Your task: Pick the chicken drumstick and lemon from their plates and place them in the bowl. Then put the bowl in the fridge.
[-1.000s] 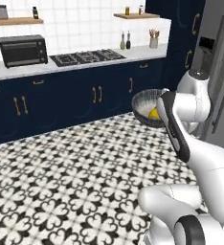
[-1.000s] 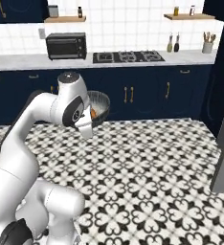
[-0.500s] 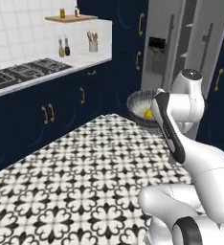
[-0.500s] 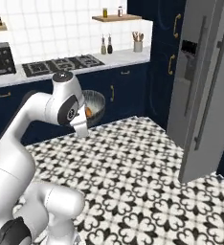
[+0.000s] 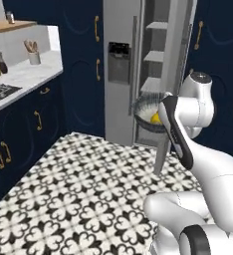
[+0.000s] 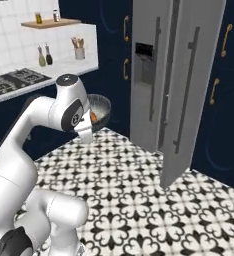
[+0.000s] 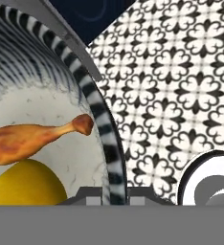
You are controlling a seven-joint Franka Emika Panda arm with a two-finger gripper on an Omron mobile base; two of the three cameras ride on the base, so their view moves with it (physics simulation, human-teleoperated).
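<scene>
Swinging round with the base, both base views now face the tall grey steel fridge (image 5: 138, 74), door ajar, while the two-finger gripper (image 7: 115, 194), pinched on the deep dark grey bowl's rim (image 7: 104, 139), carries orange-brown chicken drumstick (image 7: 32, 139) and yellow lemon (image 7: 23, 184); next, reach a shelf.

The round ribbed dark grey bowl (image 7: 104, 139) is pale speckled inside. It holds an orange-brown chicken drumstick (image 7: 32, 139) and a yellow lemon (image 7: 23, 184), above black-and-white floral floor tiles (image 7: 181, 72).

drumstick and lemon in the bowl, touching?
Touching. In the hand view the drumstick lies across the top of the lemon with no gap between them, both inside the bowl.
</scene>
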